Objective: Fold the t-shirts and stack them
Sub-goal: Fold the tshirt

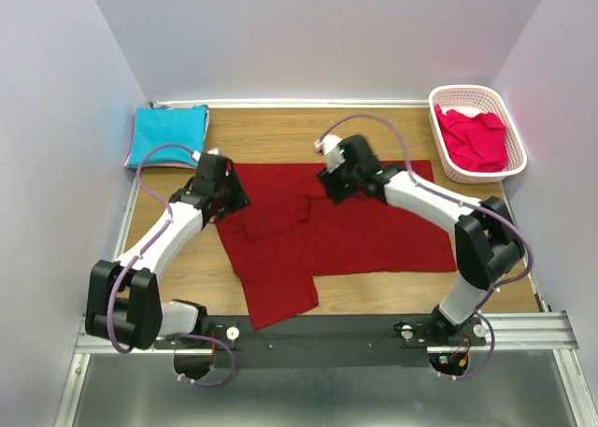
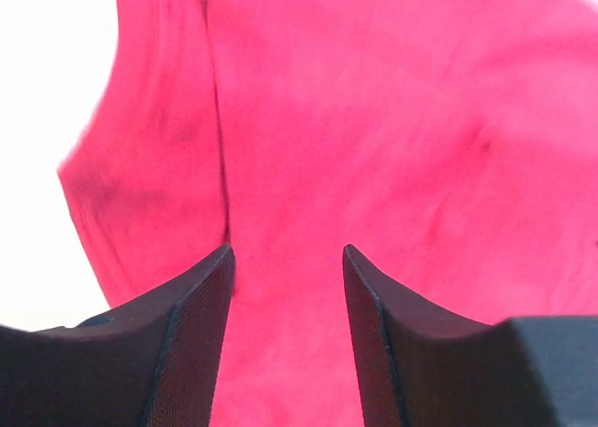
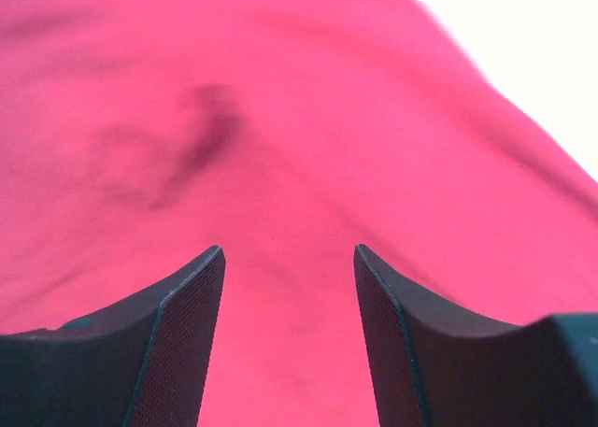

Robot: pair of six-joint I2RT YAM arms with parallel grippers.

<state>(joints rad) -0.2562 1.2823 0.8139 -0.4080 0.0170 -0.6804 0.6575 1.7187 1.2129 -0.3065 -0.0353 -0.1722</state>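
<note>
The dark red t-shirt [image 1: 374,231] lies spread across the middle of the table, with a flap folded over near its top left and one part reaching toward the near edge. My left gripper [image 1: 231,194] hovers at the shirt's upper left edge. In the left wrist view it is open [image 2: 288,249] over the red cloth [image 2: 392,119] with nothing between the fingers. My right gripper [image 1: 330,185] sits over the shirt's upper middle, also open [image 3: 288,249] above the cloth [image 3: 280,109]. A folded turquoise t-shirt [image 1: 168,135] lies at the back left. A pinkish-red t-shirt [image 1: 475,139] is crumpled in the basket.
The white latticed basket [image 1: 464,94] stands at the back right corner. White walls close in the table on three sides. A black rail [image 1: 327,329] with both arm bases runs along the near edge. Bare wood [image 1: 271,128] shows behind the dark red shirt.
</note>
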